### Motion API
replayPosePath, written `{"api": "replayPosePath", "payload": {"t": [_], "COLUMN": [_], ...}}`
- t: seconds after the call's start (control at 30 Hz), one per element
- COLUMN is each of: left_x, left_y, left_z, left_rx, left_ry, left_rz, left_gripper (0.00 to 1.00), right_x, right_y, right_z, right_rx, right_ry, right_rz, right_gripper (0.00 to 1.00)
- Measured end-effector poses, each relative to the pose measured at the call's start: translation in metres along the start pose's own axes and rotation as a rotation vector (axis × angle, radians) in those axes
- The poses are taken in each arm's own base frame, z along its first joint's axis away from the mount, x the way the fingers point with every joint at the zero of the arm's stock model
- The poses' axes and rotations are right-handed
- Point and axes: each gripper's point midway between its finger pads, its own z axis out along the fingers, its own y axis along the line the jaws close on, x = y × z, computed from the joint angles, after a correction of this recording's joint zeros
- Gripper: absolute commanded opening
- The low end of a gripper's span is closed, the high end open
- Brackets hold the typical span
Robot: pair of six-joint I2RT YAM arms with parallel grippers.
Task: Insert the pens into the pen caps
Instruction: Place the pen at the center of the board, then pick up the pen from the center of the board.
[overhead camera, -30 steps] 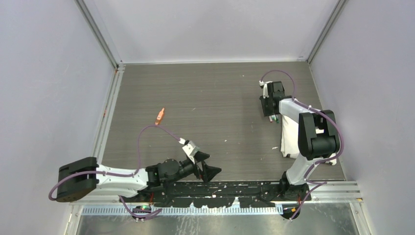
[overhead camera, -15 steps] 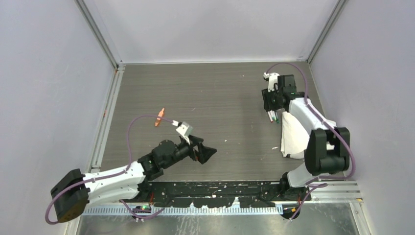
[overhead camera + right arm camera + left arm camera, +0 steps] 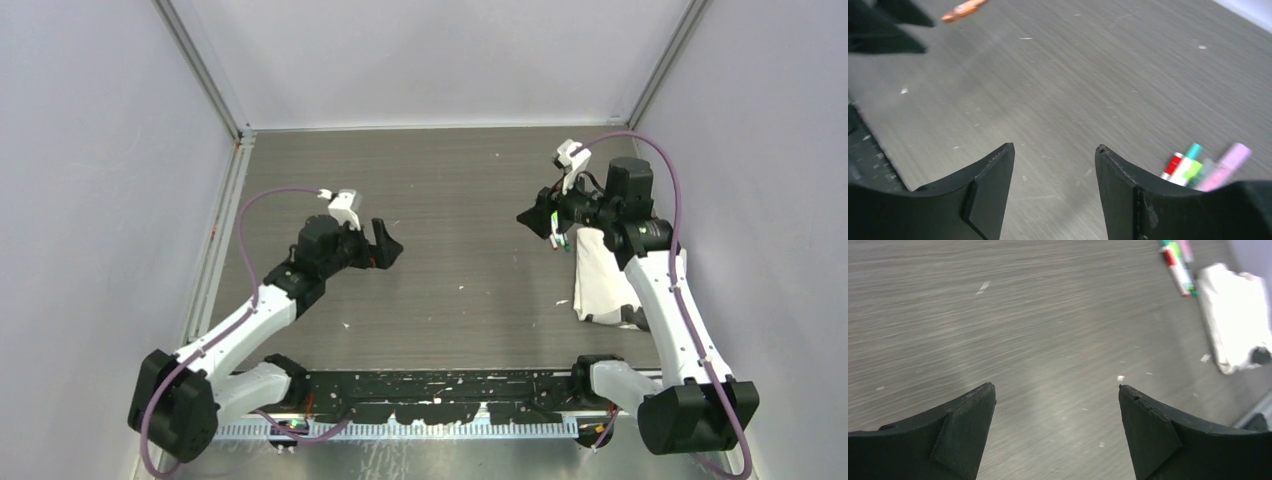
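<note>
Grey tabletop (image 3: 450, 190): pens (image 3: 1193, 167) cluster far right, beside the cloth (image 3: 598, 280). My left gripper (image 3: 1055, 390) and right gripper (image 3: 1054, 147) both gape wide, empty. I'd centre the right one over a single pen.

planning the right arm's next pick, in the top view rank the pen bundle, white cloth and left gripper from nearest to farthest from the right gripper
1. pen bundle: right beside the right gripper, on its near side.
2. white cloth: just past the pens, toward the right arm's base.
3. left gripper: far across the table, on the left.
</note>
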Motion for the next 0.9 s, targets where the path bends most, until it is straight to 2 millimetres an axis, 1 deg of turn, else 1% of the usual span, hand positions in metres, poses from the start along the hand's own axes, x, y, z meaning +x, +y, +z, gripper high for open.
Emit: {"api": "replayPosePath", "payload": {"t": [0.03, 0.07, 0.1, 0.17, 0.27, 0.4, 0.47, 0.6, 0.67, 0.73, 0.83, 0.9], "left_x": [-0.001, -0.001, 0.0, 0.003, 0.002, -0.004, -0.006, 0.0, 0.007, 0.016, 0.027, 0.029], "left_y": [0.016, 0.025, 0.038, 0.058, 0.083, 0.111, 0.128, 0.163, 0.183, 0.202, 0.219, 0.22], "left_z": [0.003, 0.004, 0.006, 0.008, 0.01, 0.018, 0.022, 0.027, 0.025, 0.021, 0.015, 0.013], "left_rx": [-0.049, -0.079, -0.118, -0.184, -0.273, -0.397, -0.475, -0.574, -0.609, -0.64, -0.674, -0.677], "left_ry": [0.023, 0.043, 0.069, 0.126, 0.205, 0.291, 0.34, 0.421, 0.463, 0.508, 0.554, 0.566], "left_rz": [-0.013, -0.019, -0.023, -0.031, -0.032, 0.002, 0.029, 0.033, -0.002, -0.038, -0.077, -0.083], "left_gripper": [0.93, 0.93, 0.93, 0.92, 0.91, 0.87, 0.86, 0.75, 0.72, 0.71, 0.68, 0.65], "right_x": [0.0, 0.002, 0.004, 0.012, 0.026, 0.035, 0.041, 0.06, 0.067, 0.073, 0.077, 0.077], "right_y": [0.01, 0.017, 0.024, 0.038, 0.057, 0.084, 0.093, 0.102, 0.103, 0.103, 0.104, 0.104], "right_z": [0.0, 0.001, 0.002, 0.007, 0.012, 0.021, 0.028, 0.038, 0.042, 0.044, 0.044, 0.044], "right_rx": [-0.049, -0.085, -0.126, -0.209, -0.306, -0.404, -0.439, -0.472, -0.478, -0.481, -0.482, -0.483], "right_ry": [-0.017, -0.026, -0.035, -0.052, -0.044, -0.021, 0.003, 0.072, 0.097, 0.118, 0.134, 0.134], "right_rz": [0.004, 0.014, 0.024, 0.046, 0.053, -0.007, -0.035, -0.051, -0.055, -0.057, -0.059, -0.063], "right_gripper": [0.8, 0.97, 0.99, 1.0, 1.0, 1.0, 1.0, 1.0, 1.0, 1.0, 1.0, 1.0]}}
